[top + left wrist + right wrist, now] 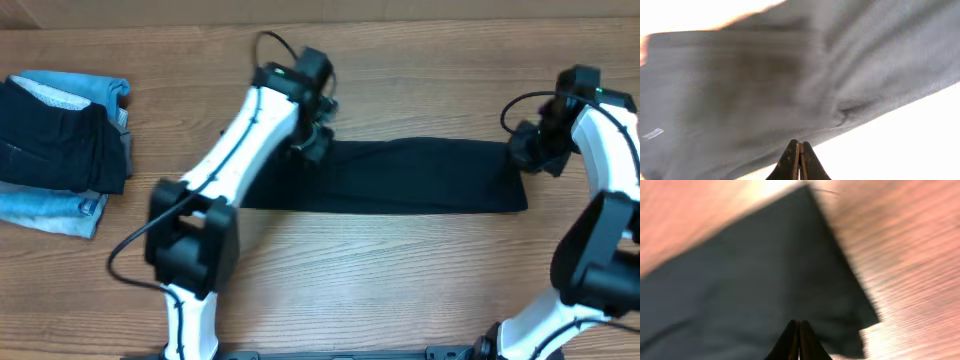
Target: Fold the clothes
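Overhead: left arm hides trousers' left end; garment pile cut by frame edge. 2 wrist views blurred; small white tag unreadable.

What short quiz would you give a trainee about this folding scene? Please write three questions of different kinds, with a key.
1. True or false: the black trousers lie fully spread, with both legs out.
2. Where on the table is the pile of other garments? A: at the far left end. B: beside the right arm. C: on the trousers.
3. Fill in: the left pincer and the right pincer are both ____ (open or shut).
Key: 1 false, they are folded into a long band. 2 A. 3 shut.
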`<state>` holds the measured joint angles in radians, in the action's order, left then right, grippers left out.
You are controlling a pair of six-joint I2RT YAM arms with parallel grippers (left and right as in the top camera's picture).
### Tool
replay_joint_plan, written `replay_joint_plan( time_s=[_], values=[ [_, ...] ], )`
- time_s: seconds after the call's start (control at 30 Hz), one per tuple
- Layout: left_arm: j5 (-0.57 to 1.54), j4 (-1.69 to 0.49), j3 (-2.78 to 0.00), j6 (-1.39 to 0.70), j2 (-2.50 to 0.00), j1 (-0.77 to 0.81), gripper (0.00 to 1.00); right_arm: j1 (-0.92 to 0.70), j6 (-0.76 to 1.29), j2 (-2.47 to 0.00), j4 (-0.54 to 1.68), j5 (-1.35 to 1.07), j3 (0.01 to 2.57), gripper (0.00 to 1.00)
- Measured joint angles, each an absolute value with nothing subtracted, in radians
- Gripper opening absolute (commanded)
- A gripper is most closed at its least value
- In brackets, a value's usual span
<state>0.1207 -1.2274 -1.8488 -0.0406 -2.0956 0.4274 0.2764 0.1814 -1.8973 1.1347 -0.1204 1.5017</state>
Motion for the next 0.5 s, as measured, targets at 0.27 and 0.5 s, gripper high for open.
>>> replay_joint_plan(
  time_s=[0.27, 0.5],
  values=[
    [0.142, -1.236, -1.816, -0.128, -2.096, 0.303, 0.06, 0.104, 0.044, -1.844, 1.0, -0.272, 1.442, 0.04],
    [0.12, -1.234, -1.803, -0.13, -2.117, 0.246, 0.15, -0.054, -0.173, -1.845, 1.003, -0.536, 1.391, 0.21]
  ],
)
